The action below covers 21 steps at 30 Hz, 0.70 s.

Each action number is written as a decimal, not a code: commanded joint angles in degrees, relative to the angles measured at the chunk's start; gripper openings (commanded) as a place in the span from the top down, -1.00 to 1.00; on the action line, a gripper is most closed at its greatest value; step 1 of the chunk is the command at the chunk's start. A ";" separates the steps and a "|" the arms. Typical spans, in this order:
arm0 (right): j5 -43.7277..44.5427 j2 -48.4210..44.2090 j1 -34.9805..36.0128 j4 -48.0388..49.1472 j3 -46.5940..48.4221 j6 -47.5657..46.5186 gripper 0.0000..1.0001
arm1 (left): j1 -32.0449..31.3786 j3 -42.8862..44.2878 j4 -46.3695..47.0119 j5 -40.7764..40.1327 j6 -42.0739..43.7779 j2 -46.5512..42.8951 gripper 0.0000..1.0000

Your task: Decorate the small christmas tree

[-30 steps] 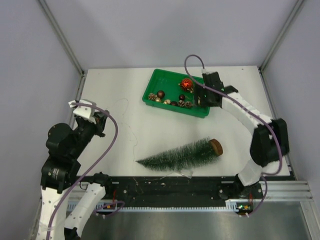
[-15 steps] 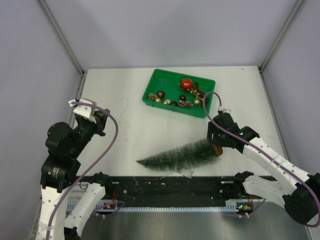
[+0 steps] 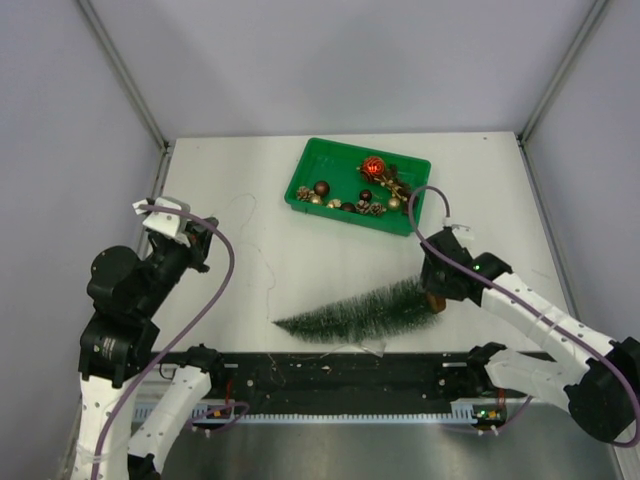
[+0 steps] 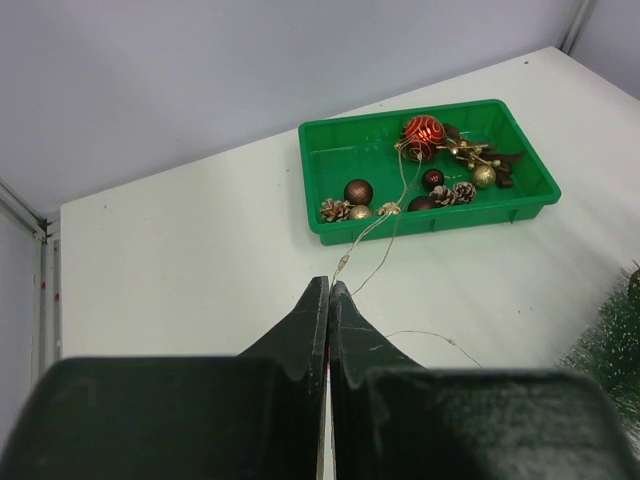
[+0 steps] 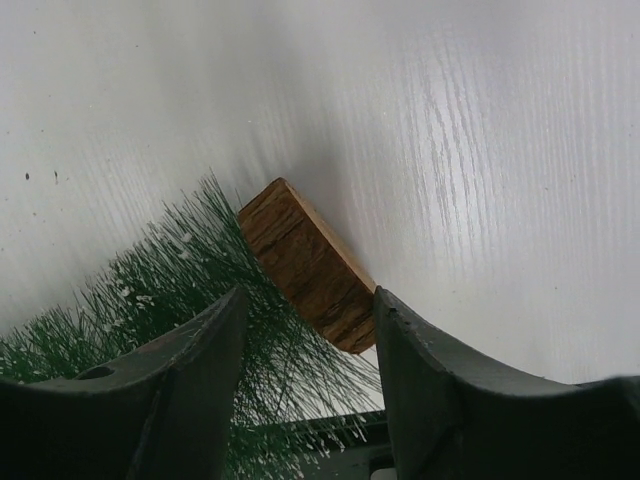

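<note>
Swung down from the green tray (image 3: 300, 190), the right gripper (image 5: 310, 300) now straddles the wooden base (image 5: 305, 262) of the small christmas tree (image 3: 355, 312), its 2 fingers half-spread. Only its wrist view shows that gap. The tree lies flat near the table (image 3: 500, 190) front edge, with open tabletop up to the tray. The left gripper (image 4: 328, 290), pinched shut, hangs raised at the left edge.

The small christmas tree (image 3: 360, 310) blocks the table's (image 3: 200, 180) near edge, the green tray (image 3: 325, 160) its far edge; open strip between them, thin wire (image 4: 362, 240) trailing at its left
</note>
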 commanded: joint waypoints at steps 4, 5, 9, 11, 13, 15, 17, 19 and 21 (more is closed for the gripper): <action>1.88 -3.87 1.31 -4.67 0.57 3.57 -0.03 | 0.21 1.39 1.78 -0.30 0.80 -0.88 1.00; 0.91 -3.44 1.57 -4.76 0.13 3.92 -0.02 | 0.21 1.21 1.87 -0.22 0.71 -0.79 1.00; -0.23 -1.42 4.65 -3.45 -1.80 7.08 0.10 | 0.21 0.68 2.22 0.13 0.09 -0.87 1.00; -3.39 -0.62 4.74 -0.12 -3.47 8.05 0.17 | 0.21 0.42 2.57 0.40 0.00 -0.96 1.00; -5.94 0.08 4.74 3.30 -4.79 9.89 0.22 | 0.12 0.33 2.66 0.22 -0.17 -0.96 1.00; -6.74 0.43 4.82 5.95 -5.24 11.91 0.33 | 0.21 0.51 2.57 0.22 0.00 -1.05 1.00; -6.31 0.61 4.82 7.80 -4.63 13.24 0.38 | 0.12 0.59 2.57 0.14 0.01 -1.22 1.00; -5.60 1.40 4.82 8.77 -2.96 14.12 0.39 | 0.21 0.86 2.49 -0.04 0.18 -1.14 1.00; -5.69 2.36 4.82 9.38 -1.29 14.21 0.39 | 0.21 0.95 2.49 0.05 0.09 -1.14 1.00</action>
